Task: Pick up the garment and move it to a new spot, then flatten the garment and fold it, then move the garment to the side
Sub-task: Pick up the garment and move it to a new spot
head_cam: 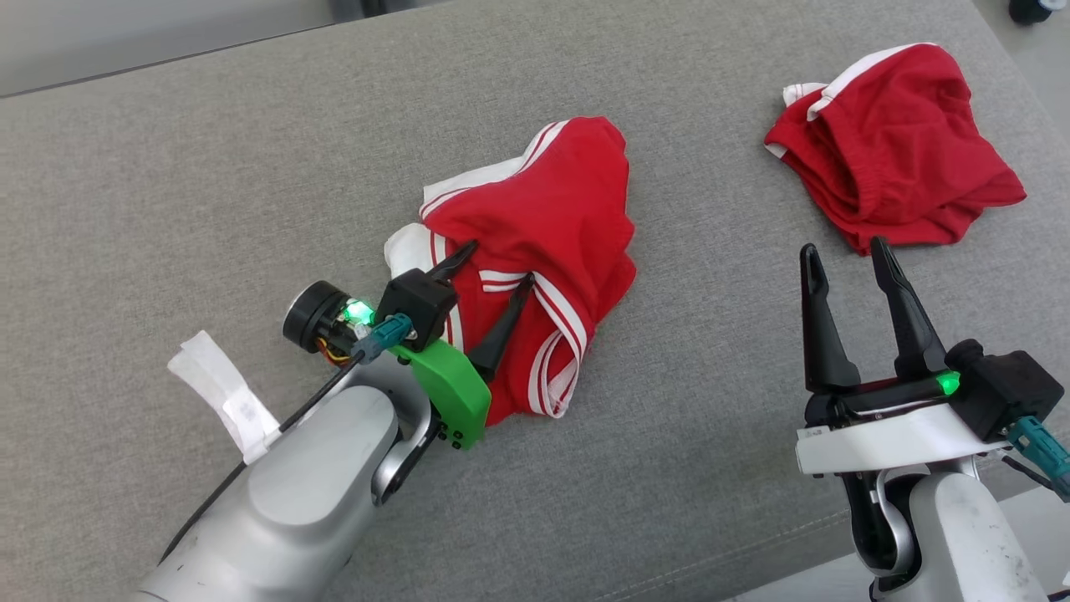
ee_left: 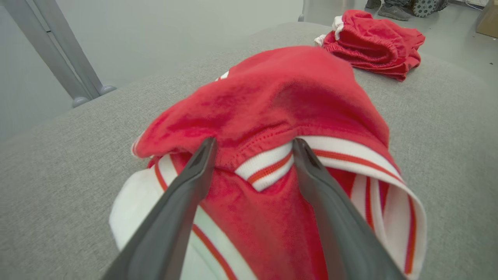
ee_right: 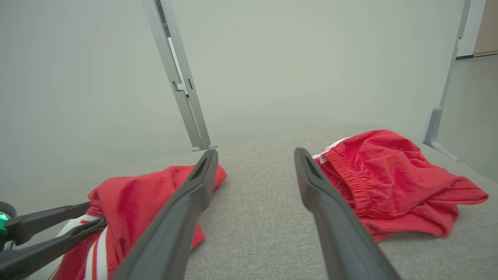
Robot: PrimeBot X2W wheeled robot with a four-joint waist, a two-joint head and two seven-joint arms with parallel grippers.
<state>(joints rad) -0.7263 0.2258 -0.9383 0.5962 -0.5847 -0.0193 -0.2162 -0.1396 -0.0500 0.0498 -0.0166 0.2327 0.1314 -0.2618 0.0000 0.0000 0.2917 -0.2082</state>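
Observation:
A crumpled red garment [head_cam: 552, 209] with white striped trim lies in the middle of the grey padded table [head_cam: 209, 167]. My left gripper [head_cam: 500, 262] rests low on its near edge, open, with its two dark fingers spread to either side of a striped hem fold. The left wrist view shows that hem [ee_left: 268, 165] between the fingers [ee_left: 194, 175], loose and not pinched, under the garment's bulk [ee_left: 280, 85]. My right gripper [head_cam: 843, 246] hovers open and empty over bare table to the right. In the right wrist view the garment [ee_right: 128, 194] and the left gripper [ee_right: 97, 214] sit at the lower left.
A second red garment [head_cam: 894, 150] lies bunched at the far right of the table, just beyond my right fingertips; it also appears as a heap [ee_right: 389, 175]. The table's front edge runs past my right wrist. Metal frame posts [ee_right: 183, 77] stand behind. A person's shoes [ee_left: 393, 9] are on the floor.

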